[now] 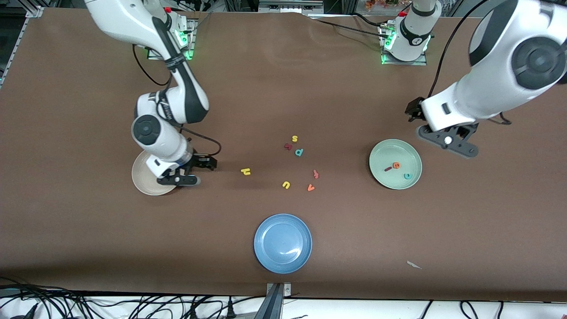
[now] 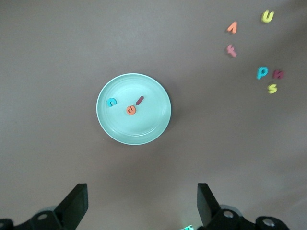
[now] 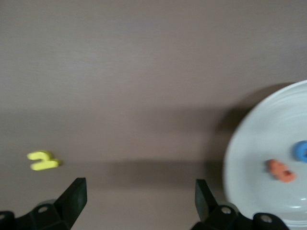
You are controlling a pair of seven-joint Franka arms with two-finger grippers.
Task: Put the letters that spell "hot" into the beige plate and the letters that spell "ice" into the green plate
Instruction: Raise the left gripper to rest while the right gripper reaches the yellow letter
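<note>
The beige plate [image 1: 142, 175] [image 3: 249, 143] lies at the right arm's end, and a blue "o" [image 3: 301, 151] and an orange "t" [image 3: 281, 171] lie in it. My right gripper [image 1: 181, 179] [image 3: 139, 191] hangs open and empty over that plate's rim toward the table's middle. The yellow "h" [image 1: 246, 171] [image 3: 43, 161] lies on the table between it and the other loose letters. The green plate [image 1: 390, 153] [image 2: 144, 129] holds a dark red "i" [image 1: 388, 168], an orange "e" [image 1: 396, 165] and a teal "c" [image 1: 407, 176]. My left gripper [image 1: 449, 141] [image 2: 141, 196] hovers open and empty beside it.
Loose letters lie mid-table: yellow "u" [image 1: 286, 184], orange "v" [image 1: 311, 188], a pink-red letter [image 1: 316, 174], teal "p" [image 1: 299, 152], a dark red letter [image 1: 288, 146], yellow "s" [image 1: 294, 139]. A blue plate [image 1: 266, 230] sits nearest the front camera.
</note>
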